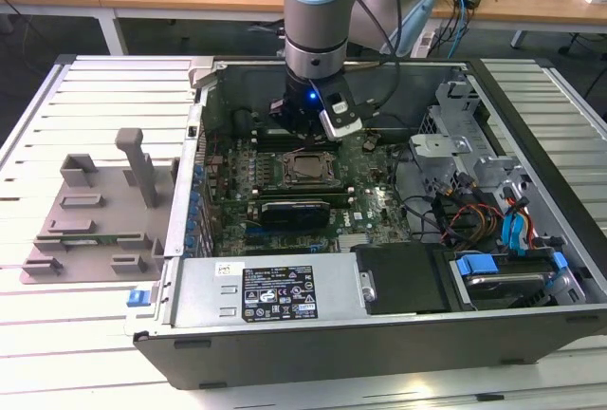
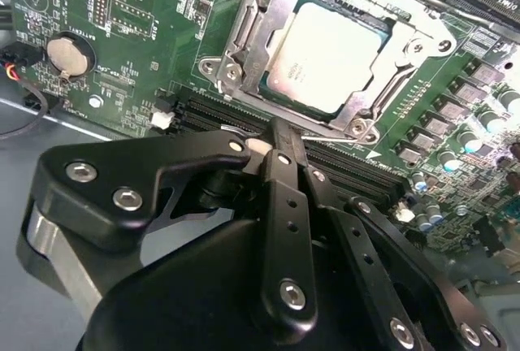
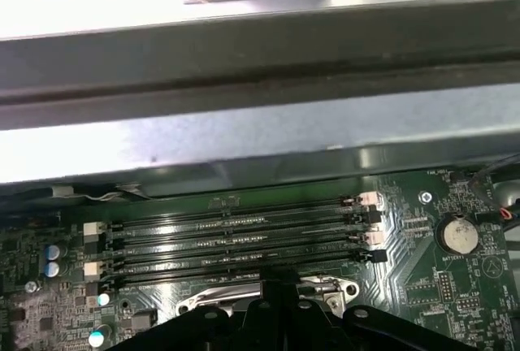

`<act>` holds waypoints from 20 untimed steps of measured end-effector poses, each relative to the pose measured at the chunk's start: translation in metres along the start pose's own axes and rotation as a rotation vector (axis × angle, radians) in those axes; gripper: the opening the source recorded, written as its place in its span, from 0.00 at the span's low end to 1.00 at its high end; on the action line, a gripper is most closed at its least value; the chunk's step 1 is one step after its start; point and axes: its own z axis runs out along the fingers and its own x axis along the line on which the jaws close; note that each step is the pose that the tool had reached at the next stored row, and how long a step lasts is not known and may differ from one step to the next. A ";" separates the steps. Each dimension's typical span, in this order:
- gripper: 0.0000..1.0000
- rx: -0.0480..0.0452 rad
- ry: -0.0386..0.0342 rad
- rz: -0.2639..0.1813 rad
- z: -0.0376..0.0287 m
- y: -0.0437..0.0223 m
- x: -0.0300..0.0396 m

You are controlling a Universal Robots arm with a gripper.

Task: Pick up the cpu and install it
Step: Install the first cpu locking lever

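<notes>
CPU seated in socket; install step near its end.
Noted cpu (image 2: 329, 50) lying flat inside open socket frame (image 2: 244, 38) on motherboard (image 2: 122, 34), at 12 o'clock from pincer (image 2: 280, 144). Pincer narrow, holding nothing, poised just above. Judged next need: frame closed over chip.

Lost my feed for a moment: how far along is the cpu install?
Looks done: the cpu already lies flat inside the socket frame on the motherboard, silvery top up. In hand: nothing visible; the tool is closed and empty, just beside the socket over the memory slots. Left: I cannot tell whether the chip is fully seated, nor whether the frame is latched.
</notes>
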 end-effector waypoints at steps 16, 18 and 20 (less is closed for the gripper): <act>0.11 0.0195 -0.0146 0.026 0.0064 0.0103 0.0011; 0.11 0.0261 -0.0209 0.025 0.0088 0.0098 0.0011; 0.11 0.0348 -0.0261 0.024 0.0109 0.0094 0.0012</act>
